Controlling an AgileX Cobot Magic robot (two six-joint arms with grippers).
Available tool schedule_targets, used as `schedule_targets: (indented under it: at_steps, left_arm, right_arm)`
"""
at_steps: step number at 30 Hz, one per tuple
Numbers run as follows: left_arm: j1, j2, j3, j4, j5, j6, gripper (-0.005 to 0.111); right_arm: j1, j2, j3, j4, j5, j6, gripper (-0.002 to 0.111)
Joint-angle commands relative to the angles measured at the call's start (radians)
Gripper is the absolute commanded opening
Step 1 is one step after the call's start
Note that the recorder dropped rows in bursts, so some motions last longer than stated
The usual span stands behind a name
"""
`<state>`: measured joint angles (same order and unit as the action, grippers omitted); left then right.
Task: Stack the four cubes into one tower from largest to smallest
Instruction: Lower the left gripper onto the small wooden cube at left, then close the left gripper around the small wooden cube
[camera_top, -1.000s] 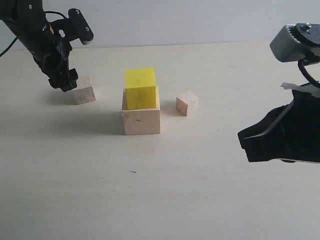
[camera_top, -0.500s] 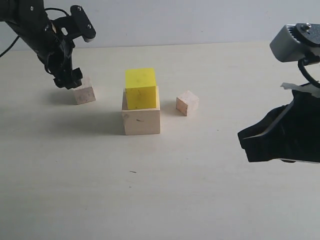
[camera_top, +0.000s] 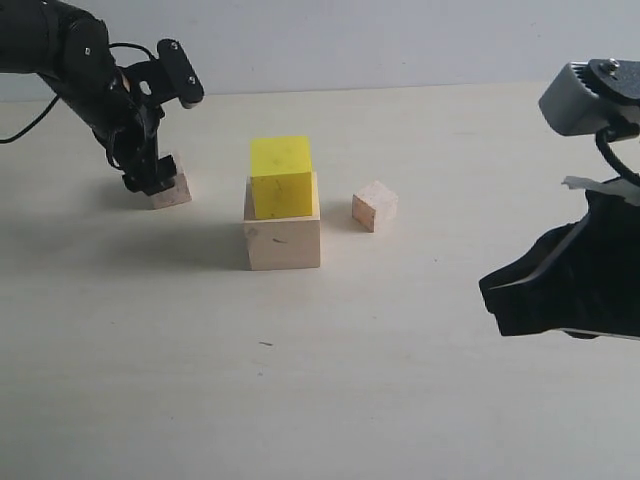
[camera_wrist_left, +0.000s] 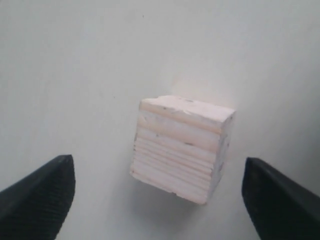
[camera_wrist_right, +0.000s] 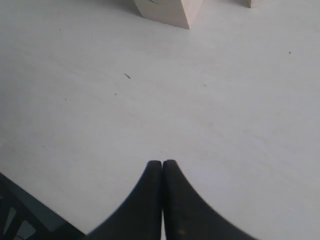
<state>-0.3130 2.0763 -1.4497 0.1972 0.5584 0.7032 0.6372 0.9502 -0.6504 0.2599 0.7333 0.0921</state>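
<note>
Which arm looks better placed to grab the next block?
Left: the left gripper is open above a loose wooden cube. The right gripper is shut, far from any cube.

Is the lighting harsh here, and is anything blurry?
Exterior view: soft light, a faint shadow left of the large wooden cube. Left wrist view: the medium wooden cube is crisp, grain visible. Right wrist view: the shut right claw is featureless black.
</note>
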Motion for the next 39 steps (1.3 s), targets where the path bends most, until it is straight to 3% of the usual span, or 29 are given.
schedule_targets:
  at_steps: [1, 21, 25, 31, 32, 39]
  left_arm:
    - [-0.005, -0.004, -0.003, -0.005, -0.059, 0.0, 0.086]
    - [-0.005, 0.081, -0.003, -0.005, -0.095, 0.0, 0.084]
    - [-0.005, 0.081, -0.003, -0.005, -0.062, -0.004, 0.062]
    - [-0.005, 0.075, -0.003, -0.005, 0.036, -0.004, 0.005]
    - [-0.005, 0.071, -0.003, -0.002, 0.055, -0.001, 0.001]
    - [-0.005, 0.039, -0.003, -0.002, 0.115, -0.008, 0.0]
  right_arm:
    - [-0.006, -0.008, 0.006, 0.001, -0.004, 0.005, 0.0]
    - [-0.006, -0.008, 0.006, 0.001, -0.003, 0.012, 0.0]
    - [-0.006, -0.008, 0.006, 0.001, -0.003, 0.012, 0.0]
    - [-0.006, -0.008, 0.006, 0.001, -0.003, 0.012, 0.0]
    - [-0.006, -0.008, 0.006, 0.001, -0.003, 0.012, 0.0]
    - [-0.006, -0.008, 0.006, 0.001, -0.003, 0.012, 0.0]
